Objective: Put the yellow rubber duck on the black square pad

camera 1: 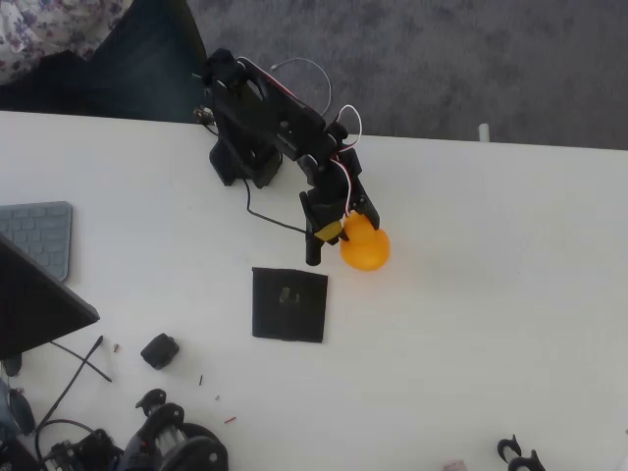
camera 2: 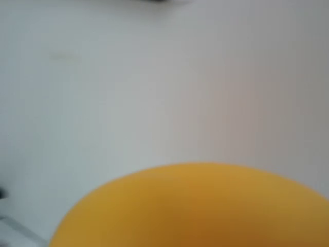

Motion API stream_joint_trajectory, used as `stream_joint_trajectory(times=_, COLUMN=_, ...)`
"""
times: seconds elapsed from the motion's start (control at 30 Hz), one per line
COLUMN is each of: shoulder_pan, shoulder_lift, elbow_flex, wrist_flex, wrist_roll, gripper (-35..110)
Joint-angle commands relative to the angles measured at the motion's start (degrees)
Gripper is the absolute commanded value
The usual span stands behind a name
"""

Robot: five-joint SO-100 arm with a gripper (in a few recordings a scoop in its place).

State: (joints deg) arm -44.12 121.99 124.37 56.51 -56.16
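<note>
The yellow rubber duck (camera 1: 365,247) sits at the tip of the black arm, just right of table centre in the overhead view. My gripper (camera 1: 339,235) is right at the duck. One black finger (camera 1: 313,250) points down on the duck's left with a small gap at its tip, and the other jaw is hidden by the arm and the duck. In the wrist view the duck (camera 2: 195,211) is a blurred orange dome along the bottom edge, very close to the camera. The black square pad (camera 1: 289,304) lies flat just below and left of the gripper, apart from the duck.
A small chunky black block (camera 1: 159,350) lies left of the pad. A keyboard (camera 1: 39,235) and a dark monitor corner (camera 1: 34,309) occupy the left edge. Cables and dark gear (camera 1: 167,437) crowd the bottom left. White table (camera 1: 491,324) stretches to the right.
</note>
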Motion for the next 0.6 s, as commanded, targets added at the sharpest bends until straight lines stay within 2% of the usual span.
stream_joint_trajectory(times=0.0, shoulder_pan=6.8, shoulder_lift=1.8, elbow_flex=-11.8, wrist_flex=0.9, wrist_roll=-0.5, gripper=5)
stream_joint_trajectory(times=0.57, shoulder_pan=28.9, shoulder_lift=1.8, elbow_flex=-19.2, wrist_flex=0.9, wrist_roll=-0.4, gripper=5)
